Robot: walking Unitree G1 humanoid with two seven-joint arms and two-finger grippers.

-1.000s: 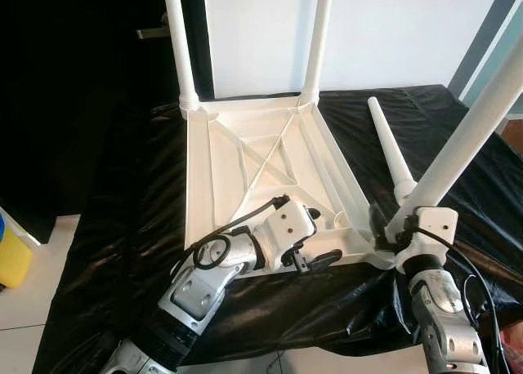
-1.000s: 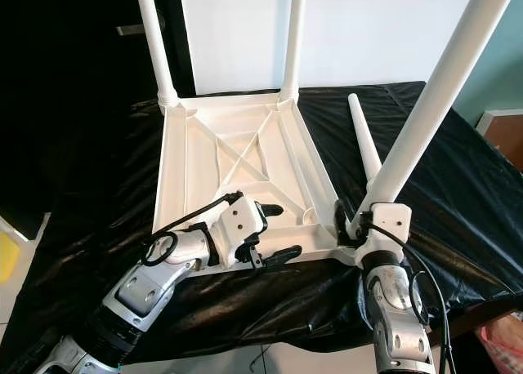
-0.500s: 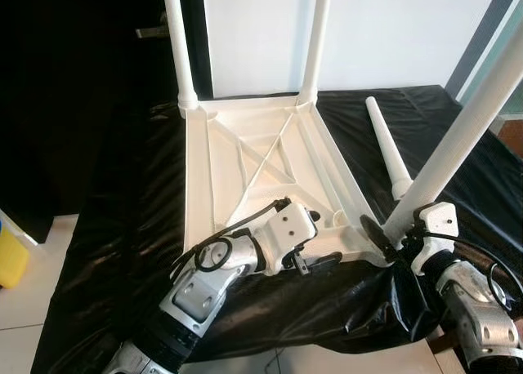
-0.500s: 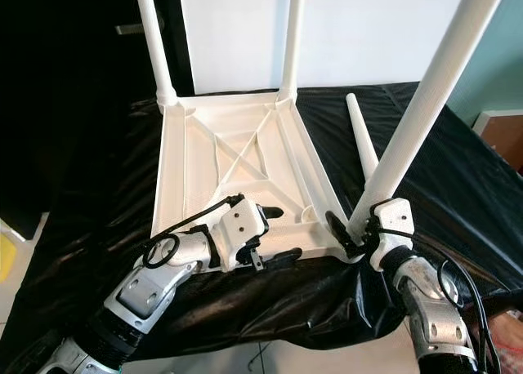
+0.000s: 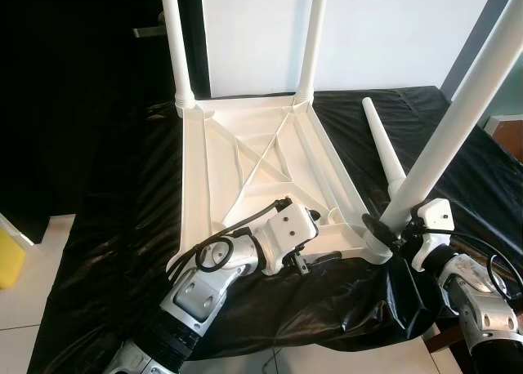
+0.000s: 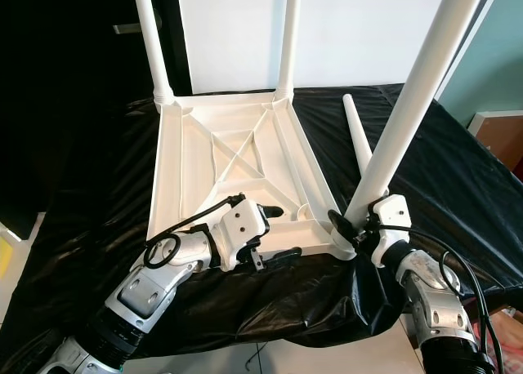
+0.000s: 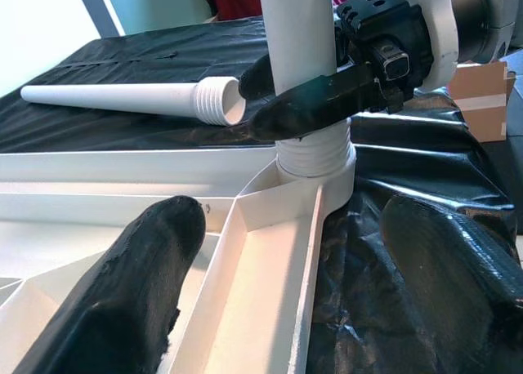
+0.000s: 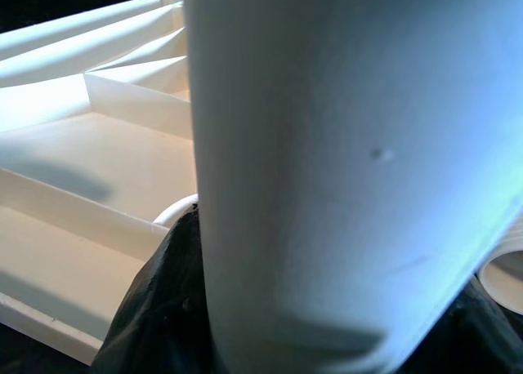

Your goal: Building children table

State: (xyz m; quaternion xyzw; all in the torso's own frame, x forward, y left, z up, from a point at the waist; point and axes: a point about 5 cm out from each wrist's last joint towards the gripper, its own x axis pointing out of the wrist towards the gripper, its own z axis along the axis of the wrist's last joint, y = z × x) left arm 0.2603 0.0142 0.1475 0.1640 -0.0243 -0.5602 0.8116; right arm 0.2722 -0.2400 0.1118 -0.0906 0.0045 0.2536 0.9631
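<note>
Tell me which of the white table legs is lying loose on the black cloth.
The loose leg right of the upturned table top. It lies flat; the two far legs stand in their corners, and the near leg is in the right gripper.

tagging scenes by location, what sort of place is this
Probably a room at home used as an assembly spot: an upturned white table top lies on a surface draped in black plastic sheeting, beside a tiled floor and a plain white wall.

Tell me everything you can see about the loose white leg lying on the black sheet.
The loose leg is a smooth white tapered tube, plastic by its look. It lies flat on the black sheet, right of the upturned tabletop, its narrow tip pointing away from the robot. Its wide end is ridged with threads and open. No gripper touches it.
</note>
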